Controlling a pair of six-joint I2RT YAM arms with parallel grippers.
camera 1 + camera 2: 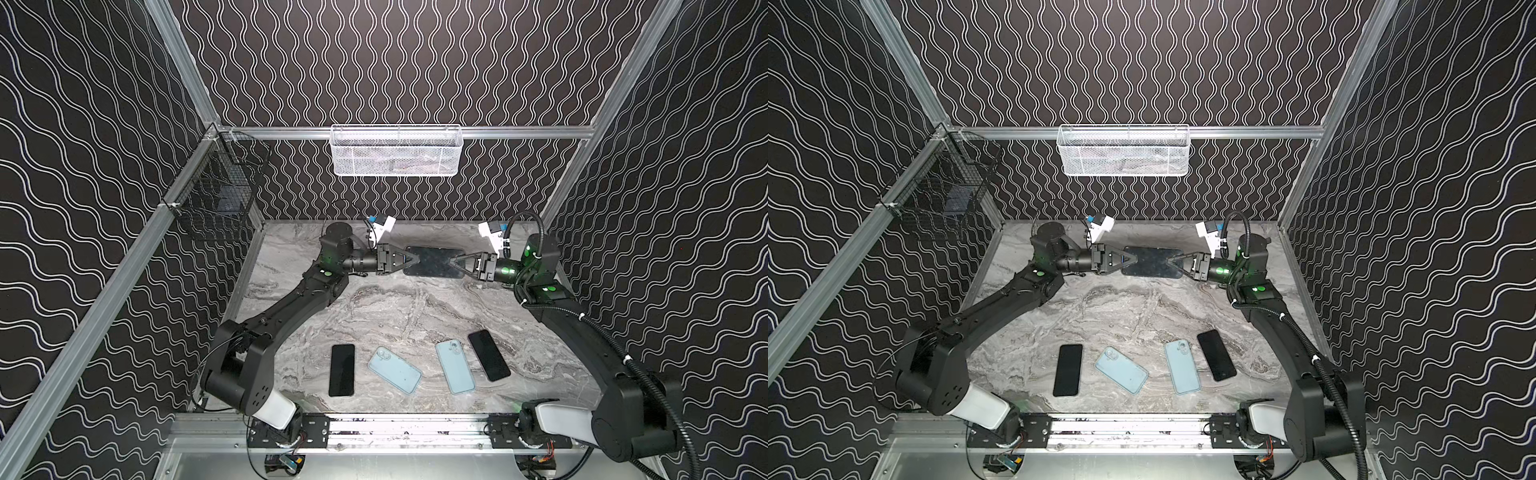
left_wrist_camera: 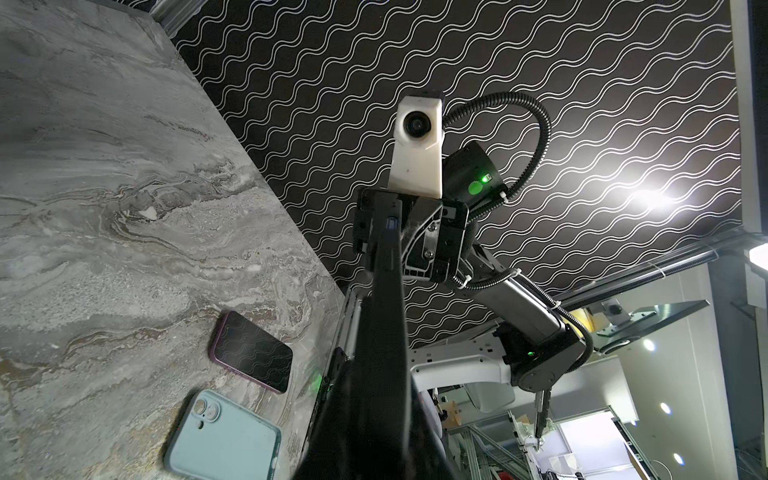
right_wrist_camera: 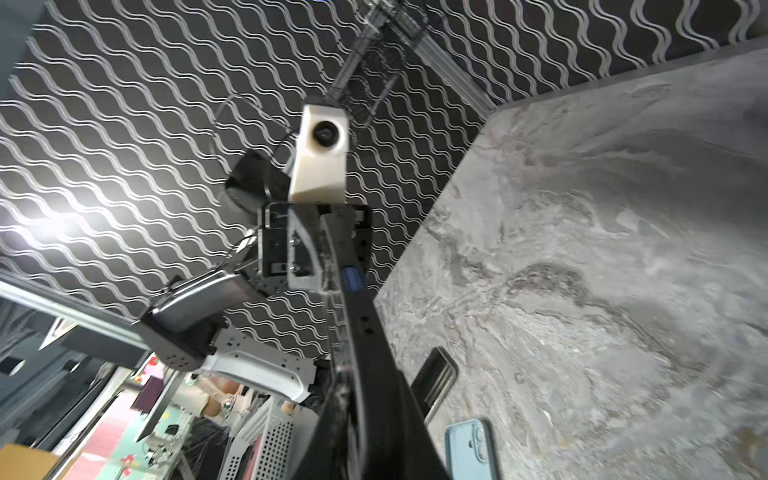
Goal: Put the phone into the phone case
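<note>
The dark phone (image 1: 434, 262) hangs level above the table (image 1: 395, 307). The left jaws are clamped on one short end, the right jaws on the other.

1. Both top views are sharp and evenly lit from above; the desk (image 1: 415, 299) is bright, with only faint shadows
2. White glare blooms on the patterned wall (image 2: 652, 199) in the left wrist view — a like bloom shows in the right wrist view
3. The right wrist view is smeared by motion blur, its wall lines doubled
4. Both wrist views bend straight edges near their borders; the held phone (image 2: 386, 291) goes soft close to the lens
</note>
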